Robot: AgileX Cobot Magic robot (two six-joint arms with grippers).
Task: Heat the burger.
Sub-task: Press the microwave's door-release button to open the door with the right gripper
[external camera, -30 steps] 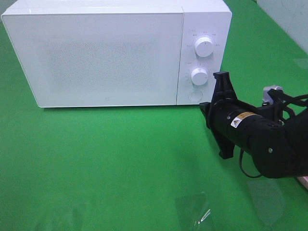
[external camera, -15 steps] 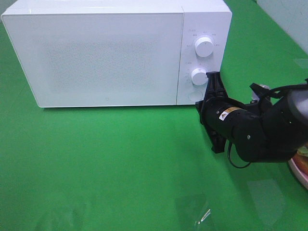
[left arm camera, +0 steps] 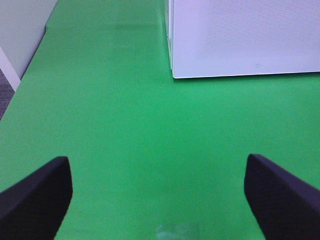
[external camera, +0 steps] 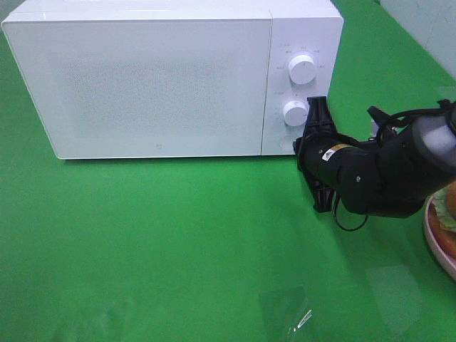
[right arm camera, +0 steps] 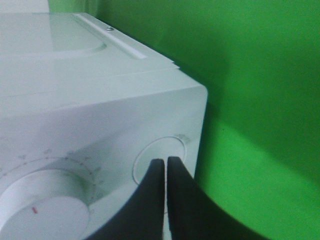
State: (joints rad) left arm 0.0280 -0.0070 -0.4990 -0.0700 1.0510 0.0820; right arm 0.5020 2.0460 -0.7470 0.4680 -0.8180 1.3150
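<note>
The burger lies on a pink plate at the right edge of the exterior view, cut off by the frame and partly behind my right arm. The white microwave stands at the back with its door closed. My right gripper is shut, and its tips rest against the round button below the lower knob. My left gripper shows only in its wrist view, open over bare green cloth, in front of the microwave's left corner.
A second knob sits higher on the microwave's panel. Green cloth covers the table in front of the microwave. Green cloth also lies at the far right.
My right arm has swung left toward the microwave, bringing its shut tips onto the round button. The burger and plate have come into view behind it.
</note>
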